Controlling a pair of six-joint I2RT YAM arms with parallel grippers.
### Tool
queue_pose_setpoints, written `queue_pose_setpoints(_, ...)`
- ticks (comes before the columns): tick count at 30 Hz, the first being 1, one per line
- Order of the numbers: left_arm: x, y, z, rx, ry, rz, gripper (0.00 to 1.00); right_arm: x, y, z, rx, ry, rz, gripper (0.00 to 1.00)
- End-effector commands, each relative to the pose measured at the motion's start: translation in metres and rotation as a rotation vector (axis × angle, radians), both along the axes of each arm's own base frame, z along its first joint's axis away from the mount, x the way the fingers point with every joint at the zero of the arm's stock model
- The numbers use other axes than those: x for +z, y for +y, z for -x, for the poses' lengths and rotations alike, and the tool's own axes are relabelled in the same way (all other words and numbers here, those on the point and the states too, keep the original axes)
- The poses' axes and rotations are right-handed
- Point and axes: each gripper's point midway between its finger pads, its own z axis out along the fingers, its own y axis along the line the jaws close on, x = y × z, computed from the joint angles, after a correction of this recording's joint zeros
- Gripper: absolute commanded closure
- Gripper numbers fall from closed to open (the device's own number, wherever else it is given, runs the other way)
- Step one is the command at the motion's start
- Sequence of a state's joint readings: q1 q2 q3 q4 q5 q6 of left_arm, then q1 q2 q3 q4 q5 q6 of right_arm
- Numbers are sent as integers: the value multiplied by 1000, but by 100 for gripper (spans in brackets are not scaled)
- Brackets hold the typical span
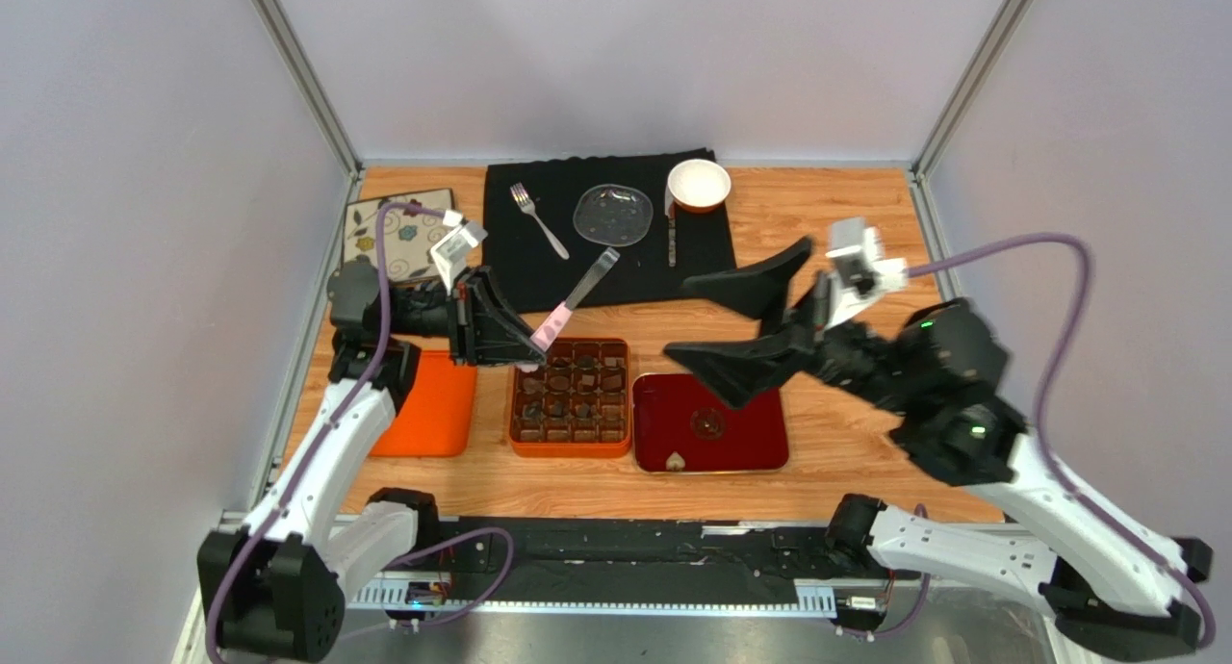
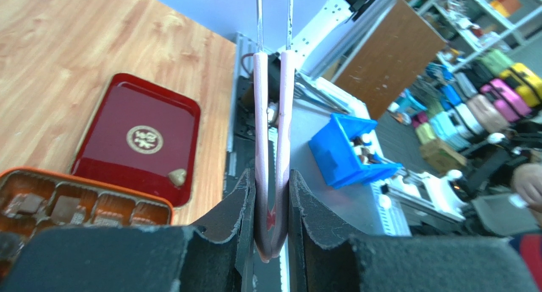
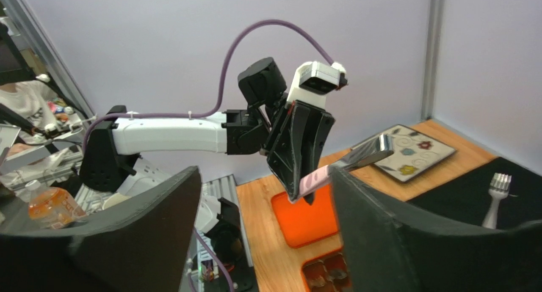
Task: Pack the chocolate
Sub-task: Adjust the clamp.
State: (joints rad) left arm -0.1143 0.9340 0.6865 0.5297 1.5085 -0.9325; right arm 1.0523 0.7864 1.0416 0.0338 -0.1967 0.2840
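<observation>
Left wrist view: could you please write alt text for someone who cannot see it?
The left gripper is shut on pink-handled tongs, centre frame. Lower left, a red tray holds one chocolate piece beside an orange box holding chocolates.

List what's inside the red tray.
Red tray: one cream-coloured chocolate piece near a corner, a round gold emblem at centre. From above, the right gripper hides part of its far edge.

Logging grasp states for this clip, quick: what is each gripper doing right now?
Left gripper: closed on the pink-handled tongs.
Right gripper: open, holding nothing.
</observation>
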Motion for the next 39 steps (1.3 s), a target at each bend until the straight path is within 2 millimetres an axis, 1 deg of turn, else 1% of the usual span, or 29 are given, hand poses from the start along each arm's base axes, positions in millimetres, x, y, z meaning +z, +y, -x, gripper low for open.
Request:
queue_pose_setpoints(1, 32, 0, 24, -273, -204, -101, 94, -32, -36, 3, 0, -6, 360, 14)
queue_pose_setpoints(2, 32, -5, 2, -276, -177, -123, 96, -25, -38, 4, 6, -5, 370, 5)
queue_pose_setpoints(3, 64, -6, -1, -251, -91, -187, 99, -18, -41, 8, 22, 4, 384, 1)
queue_pose_setpoints(4, 73, -10, -19, -231, -171, -188, 100, -21, -36, 7, 39, 21, 406, 1)
queue_pose_setpoints(5, 72, -14, -44, -232, -165, -185, 100, -23, -34, 7, 52, 32, 419, 0)
queue_pose_setpoints(6, 91, -16, -53, -225, -253, -176, 100, -24, -32, 9, 68, 52, 418, 0)
queue_pose_setpoints(8, 99, -22, -66, -241, -262, -170, 100, -26, -29, 10, 85, 66, 421, 0)
queue_pose_setpoints(9, 109, -24, -63, -248, -300, -163, 100, -24, -28, 12, 96, 71, 405, 0)
queue_pose_setpoints(11, 148, -26, -60, -230, -426, -136, 100, -16, -30, 22, 128, 48, 356, 0)
queue_pose_setpoints(12, 201, -23, -47, -204, -725, -78, 100, -1, -29, 30, 166, 3, 295, 0)
queue_pose_setpoints(14, 242, -21, -54, -184, -729, -6, 100, 6, -30, 32, 169, -7, 252, 0)
queue_pose_setpoints(15, 275, -16, -72, -65, -949, 97, 100, 7, -30, 32, 170, 0, 250, 0)
queue_pose_setpoints(16, 272, -14, -95, 7, -766, 93, 100, 9, -30, 32, 167, 2, 251, 0)
queue_pose_setpoints(17, 281, -11, -99, 95, -842, 105, 100, 6, -30, 32, 169, 11, 257, 0)
queue_pose_setpoints(18, 298, -5, -138, 344, -993, 115, 100, 1, -29, 31, 167, 26, 270, 0)
queue_pose_setpoints(19, 296, -1, -145, 452, -949, 87, 100, -1, -29, 31, 167, 26, 274, 0)
queue_pose_setpoints(21, 284, -2, -152, 456, -1003, 33, 100, -5, -32, 30, 150, 26, 281, 0)
queue_pose_setpoints(23, 227, -2, -157, 410, -866, -92, 100, -8, -36, 26, 112, 15, 298, 0)
queue_pose_setpoints(24, 202, 1, -159, 380, -926, -151, 100, -8, -40, 25, 94, 2, 305, 0)
queue_pose_setpoints(25, 178, 4, -140, 359, -892, -207, 100, -10, -42, 23, 75, -6, 318, 0)
queue_pose_setpoints(26, 126, 7, -146, 316, -921, -301, 100, -15, -45, 17, 39, -24, 349, 0)
queue_pose_setpoints(27, 100, 2, -132, 262, -931, -350, 100, -19, -47, 14, 23, -37, 364, 0)
queue_pose_setpoints(28, 77, 4, -107, 223, -925, -411, 100, -21, -47, 11, 7, -48, 376, 0)
queue_pose_setpoints(29, 25, 1, -99, 136, -946, -523, 100, -22, -48, 6, -12, -79, 382, 0)
queue_pose_setpoints(30, -2, 4, -83, 75, -930, -588, 100, -28, -46, 3, -19, -85, 394, 0)
queue_pose_setpoints(32, -33, 8, -57, -40, -932, -658, 100, -29, -44, -2, -42, -132, 390, 0)
queue_pose_setpoints(33, -42, 12, -43, -82, -882, -675, 100, -42, -41, -8, -50, -157, 421, 0)
queue_pose_setpoints(36, -50, 14, -18, -159, -844, -664, 100, -66, -32, -17, -58, -211, 481, 0)
queue_pose_setpoints(39, -50, 16, -3, -189, -865, -676, 100, -80, -20, -15, -15, -242, 496, 0)
